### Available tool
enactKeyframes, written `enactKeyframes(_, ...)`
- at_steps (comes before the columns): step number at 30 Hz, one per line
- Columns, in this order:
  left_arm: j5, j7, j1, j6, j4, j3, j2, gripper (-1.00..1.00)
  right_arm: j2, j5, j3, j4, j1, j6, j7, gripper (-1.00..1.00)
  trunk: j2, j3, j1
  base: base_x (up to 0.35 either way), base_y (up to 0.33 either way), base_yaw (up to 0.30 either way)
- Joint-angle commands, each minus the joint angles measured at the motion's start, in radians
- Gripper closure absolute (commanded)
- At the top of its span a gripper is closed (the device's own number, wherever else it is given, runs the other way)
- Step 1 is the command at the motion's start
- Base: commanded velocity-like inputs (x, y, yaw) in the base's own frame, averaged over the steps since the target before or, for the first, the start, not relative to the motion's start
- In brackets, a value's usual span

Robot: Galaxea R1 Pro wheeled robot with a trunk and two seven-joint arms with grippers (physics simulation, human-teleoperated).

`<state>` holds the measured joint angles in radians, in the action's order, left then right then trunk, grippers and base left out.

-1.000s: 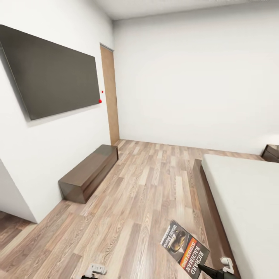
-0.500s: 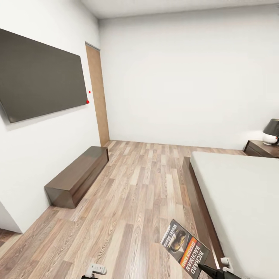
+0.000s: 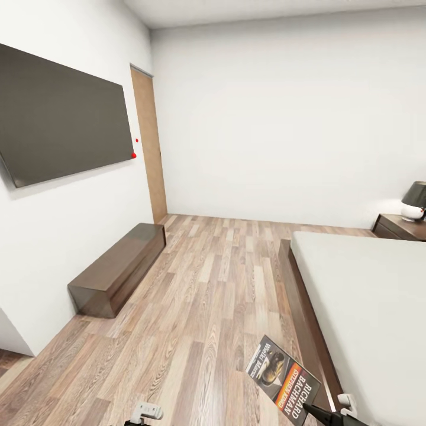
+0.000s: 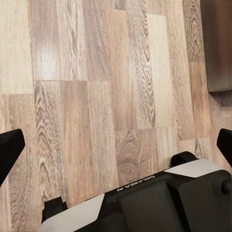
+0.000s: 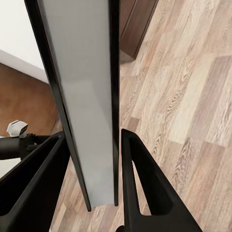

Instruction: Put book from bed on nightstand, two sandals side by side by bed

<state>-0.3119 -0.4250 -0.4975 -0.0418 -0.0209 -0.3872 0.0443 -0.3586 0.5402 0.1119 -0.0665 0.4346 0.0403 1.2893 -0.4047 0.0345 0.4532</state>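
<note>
The book (image 3: 283, 383), dark-covered with an orange band and "Richard Bachman" lettering, hangs tilted over the floor at the foot of the bed (image 3: 367, 296). My right gripper (image 3: 309, 408) is shut on its lower corner. The right wrist view sees the book (image 5: 82, 96) edge-on, clamped between the black fingers (image 5: 140, 179). A nightstand (image 3: 401, 227) stands far off beside the bed's head. My left gripper (image 4: 116, 145) is open over bare floor, its fingertips (image 4: 9, 150) spread wide. The sandals are out of view.
A long low dark-brown cabinet (image 3: 118, 269) sits along the left wall under a wall-mounted TV (image 3: 65, 115). Beyond it is a wooden door (image 3: 149, 148). A dark lamp (image 3: 414, 200) stands on the nightstand. Wood-plank floor (image 3: 219, 278) runs between the cabinet and the bed.
The whole view has swung to the right, bringing the nightstand and lamp into sight. The book stays in my right gripper at the same spot in the view.
</note>
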Motion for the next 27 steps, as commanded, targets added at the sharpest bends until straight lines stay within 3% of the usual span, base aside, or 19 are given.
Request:
enactKeyframes(1,-0.007,-0.003,-0.001,-0.004,0.001,-0.009,0.000,-1.00,0.000,0.007,0.008,0.000,0.001,0.004,0.002,1.00,-0.002,0.002,0.001,0.000,0.000,0.000)
enactKeyframes(14,-0.007,-0.002,-0.001,-0.004,0.001,-0.009,0.000,-1.00,0.000,0.007,0.008,0.001,0.001,0.004,0.002,1.00,-0.002,0.002,0.001,0.022,0.000,0.000)
enactKeyframes(27,-0.007,-0.001,-0.001,-0.004,0.001,-0.009,0.000,-1.00,0.001,0.007,0.008,0.001,0.001,0.004,0.002,1.00,-0.002,0.002,0.001,0.307,0.000,0.000)
